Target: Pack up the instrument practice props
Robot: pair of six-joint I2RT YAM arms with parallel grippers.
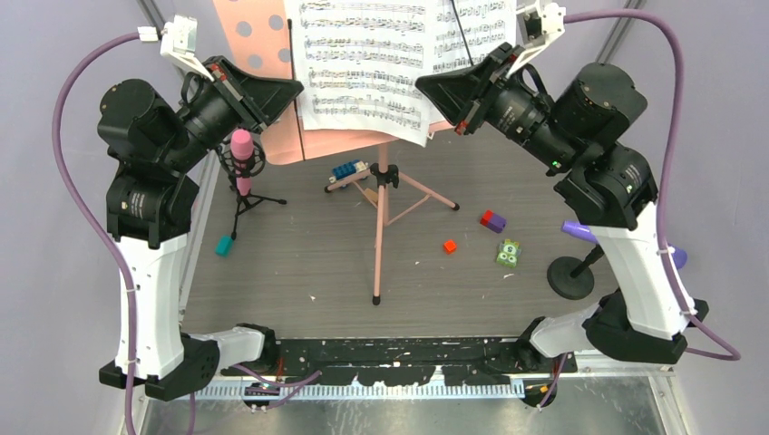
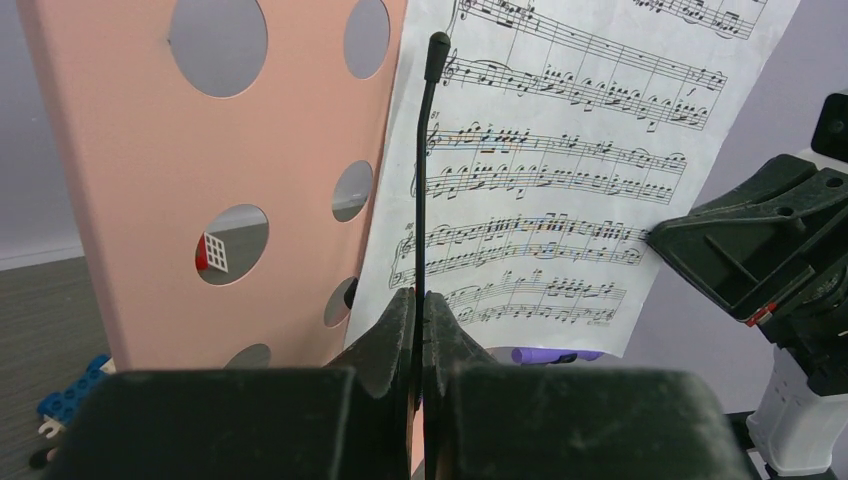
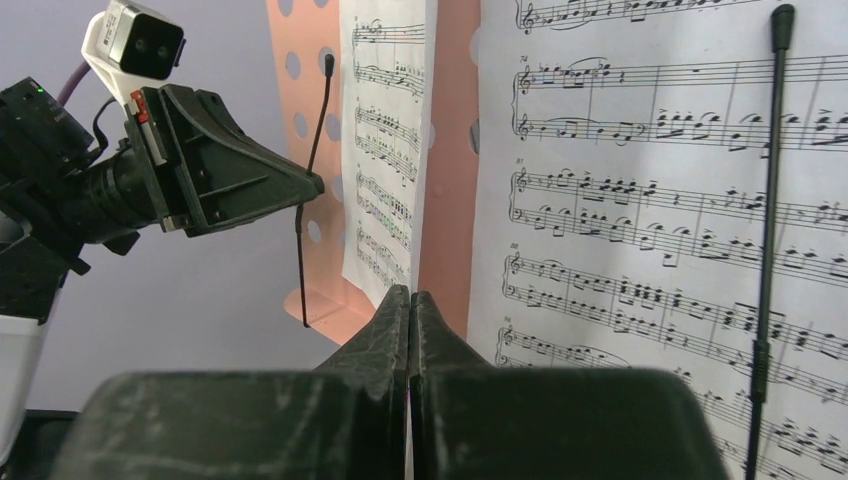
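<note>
Music stand [image 2: 130, 200], pink with round holes, upright on its tripod at mid-table, two sheet-music pages [image 1: 363, 63] on its rack. Which step is this? (desk)

Freeing the pages, by my reading. The left gripper [image 2: 420, 310] is clamped on the thin wire arm [image 2: 425, 180] that lies across the left page's left edge. The right gripper [image 3: 410, 300] has its fingers pressed together at that page's right edge. Whether paper sits between them, I cannot tell. (photographer)

And the next move? (desk)

Probably letting go of the wire arm so the sheet can slide out. That calls for a gentle pull: the stand is tall on thin legs and could tip, and the paper could tear. A second wire arm [image 3: 770, 200] crosses the right page. (photographer)

The rest of the kit? (desk)

Untouched. The pink microphone [image 1: 241, 149] stands in its black mount [image 1: 243, 201] left of the stand. The purple microphone [image 1: 576, 229] and its round-footed mount [image 1: 571, 276] are to the stand's right, partly behind the right arm. (photographer)

Setting? (desk)

A dark grey table [image 1: 299, 272], lilac walls behind the stand. A blue toy car [image 1: 347, 172] beside the stand's pole, small toy blocks [image 1: 450, 246] scattered mostly to its right. (photographer)
</note>
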